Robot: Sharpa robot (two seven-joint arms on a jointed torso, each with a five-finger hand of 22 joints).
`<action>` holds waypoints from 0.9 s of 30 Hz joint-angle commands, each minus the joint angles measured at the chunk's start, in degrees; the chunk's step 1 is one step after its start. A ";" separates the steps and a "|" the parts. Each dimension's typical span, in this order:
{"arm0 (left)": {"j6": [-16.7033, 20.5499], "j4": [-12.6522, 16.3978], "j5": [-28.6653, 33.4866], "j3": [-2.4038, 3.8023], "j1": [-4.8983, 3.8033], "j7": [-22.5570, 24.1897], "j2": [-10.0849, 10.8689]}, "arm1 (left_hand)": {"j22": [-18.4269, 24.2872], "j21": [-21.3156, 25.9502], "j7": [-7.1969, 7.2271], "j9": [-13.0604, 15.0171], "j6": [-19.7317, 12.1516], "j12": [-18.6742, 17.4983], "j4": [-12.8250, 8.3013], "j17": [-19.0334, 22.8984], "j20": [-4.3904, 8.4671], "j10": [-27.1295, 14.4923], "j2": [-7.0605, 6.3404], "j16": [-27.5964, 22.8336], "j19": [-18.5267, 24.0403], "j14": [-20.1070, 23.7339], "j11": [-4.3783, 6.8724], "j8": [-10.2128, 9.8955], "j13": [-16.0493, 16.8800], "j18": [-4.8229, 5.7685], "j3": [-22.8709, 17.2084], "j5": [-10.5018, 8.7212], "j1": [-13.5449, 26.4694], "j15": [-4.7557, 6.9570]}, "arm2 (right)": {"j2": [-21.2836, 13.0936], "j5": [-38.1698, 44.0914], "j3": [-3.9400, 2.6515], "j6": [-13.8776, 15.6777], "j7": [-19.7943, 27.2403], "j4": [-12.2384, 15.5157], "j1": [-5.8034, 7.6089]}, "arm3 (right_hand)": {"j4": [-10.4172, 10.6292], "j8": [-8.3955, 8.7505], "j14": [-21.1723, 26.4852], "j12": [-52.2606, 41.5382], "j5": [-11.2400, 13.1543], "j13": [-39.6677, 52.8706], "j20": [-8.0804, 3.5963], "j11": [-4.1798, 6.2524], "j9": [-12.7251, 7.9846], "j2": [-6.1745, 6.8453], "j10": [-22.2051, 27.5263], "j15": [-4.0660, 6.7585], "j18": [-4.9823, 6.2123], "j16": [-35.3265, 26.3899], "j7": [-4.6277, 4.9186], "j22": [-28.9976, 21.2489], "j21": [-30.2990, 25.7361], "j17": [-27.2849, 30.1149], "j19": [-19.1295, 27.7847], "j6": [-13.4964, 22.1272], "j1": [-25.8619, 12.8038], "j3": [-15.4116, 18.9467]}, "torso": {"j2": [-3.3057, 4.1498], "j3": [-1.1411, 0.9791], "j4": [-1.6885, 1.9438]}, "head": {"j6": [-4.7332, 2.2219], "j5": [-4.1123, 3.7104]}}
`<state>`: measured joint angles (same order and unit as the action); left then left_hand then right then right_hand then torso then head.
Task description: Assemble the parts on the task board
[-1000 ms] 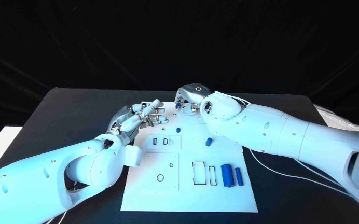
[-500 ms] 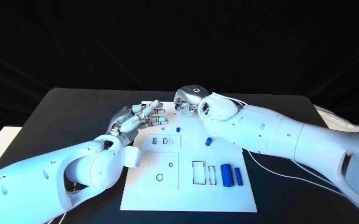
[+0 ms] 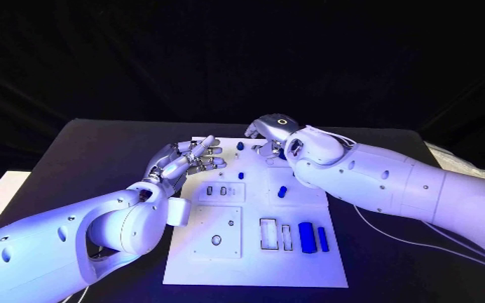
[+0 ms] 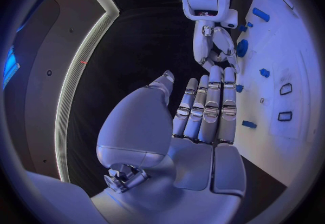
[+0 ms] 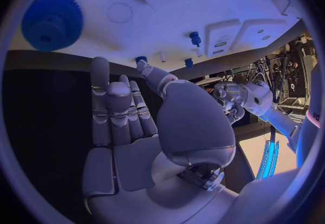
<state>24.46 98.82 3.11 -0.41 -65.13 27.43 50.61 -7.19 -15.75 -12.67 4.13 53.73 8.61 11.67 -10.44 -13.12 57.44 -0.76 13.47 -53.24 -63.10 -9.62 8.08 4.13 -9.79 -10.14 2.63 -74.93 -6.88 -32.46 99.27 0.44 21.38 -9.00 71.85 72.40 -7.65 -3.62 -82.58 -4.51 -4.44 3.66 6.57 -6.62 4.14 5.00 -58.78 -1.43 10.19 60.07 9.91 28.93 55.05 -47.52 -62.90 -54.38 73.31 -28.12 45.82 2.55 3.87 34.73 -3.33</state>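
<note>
Apart from a few letters at the right edge of the right wrist view, no text, label, brand, number or sign can be read anywhere in these views. The white task board (image 3: 258,247) carries only outlined slots and holes, without lettering. The arms and hands bear no legible markings, and the black table (image 3: 91,149) is unmarked.

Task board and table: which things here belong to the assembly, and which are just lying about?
Job:
task board
blue gear
two blue bars
small blue pieces
left hand
right hand

Lying about:
black table
white cable
</note>
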 commanded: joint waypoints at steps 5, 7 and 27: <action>-2.04 0.26 0.02 0.05 -0.07 0.50 0.56 | 0.06 0.21 -0.44 -0.10 0.07 -0.39 -0.32 -0.06 -0.20 0.16 0.50 -0.37 -0.21 0.31 -0.35 -0.20 -0.10 -0.62 -0.04 0.19 -0.27 -0.15 | -9.11 -10.62 -0.41 0.41 -1.31 8.25 1.48 | 2.33 -0.81 -3.16 -5.43 -2.69 2.10 -0.80 2.05 0.37 1.00 -12.14 1.68 -0.79 8.16 -0.40 7.82 5.04 -10.52 -5.05 -2.87 -1.93 1.54 | -0.41 -0.43 -1.44 | -0.25 0.35; -2.12 0.22 0.02 0.04 -0.07 0.46 0.56 | 0.06 0.21 -0.44 -0.10 0.07 -0.39 -0.32 -0.06 -0.20 0.16 0.50 -0.37 -0.21 0.31 -0.35 -0.20 -0.10 -0.62 -0.04 0.19 -0.27 -0.15 | -10.77 -13.82 -0.44 -0.68 -1.93 9.03 1.78 | 3.17 -0.55 -4.15 -7.49 -4.47 3.51 -1.41 2.99 0.27 2.10 -15.88 2.41 -1.50 11.84 -1.06 12.13 7.96 -15.22 -7.40 -2.84 -2.95 2.99 | -0.48 -0.54 -1.60 | -0.27 0.37; -2.61 -0.25 0.14 0.02 0.00 0.36 0.16 | 0.10 0.27 -0.39 -0.10 0.09 -0.45 -0.45 -0.10 -0.21 0.18 0.56 -0.45 -0.19 0.34 -0.33 -0.25 -0.10 -0.63 -0.06 0.20 -0.37 -0.16 | -9.45 -16.86 -0.43 -8.95 -5.47 3.65 1.88 | 10.67 -0.42 -4.81 -45.24 -8.28 46.19 -2.19 3.63 0.07 1.70 -13.09 2.94 -3.26 21.16 -1.64 23.33 16.10 -26.56 -11.60 -0.06 -0.91 15.72 | -0.49 -0.87 -1.57 | 0.12 0.38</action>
<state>23.27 98.53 3.17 -0.43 -65.10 27.43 50.91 -7.14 -15.75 -12.67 4.08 53.73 8.31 11.51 -10.50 -13.12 57.44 -0.45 13.13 -53.24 -63.10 -9.62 8.08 4.09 -9.78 -10.30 2.63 -75.23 -6.88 -42.06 82.50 0.02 15.18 -13.41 75.77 74.34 3.16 -4.21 -84.01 -49.61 -12.54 49.67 4.10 -2.93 4.21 6.71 -72.00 2.05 7.93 80.93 8.28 52.22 70.99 -74.05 -74.22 -54.93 72.04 -12.74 45.31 1.63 2.25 34.80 -2.92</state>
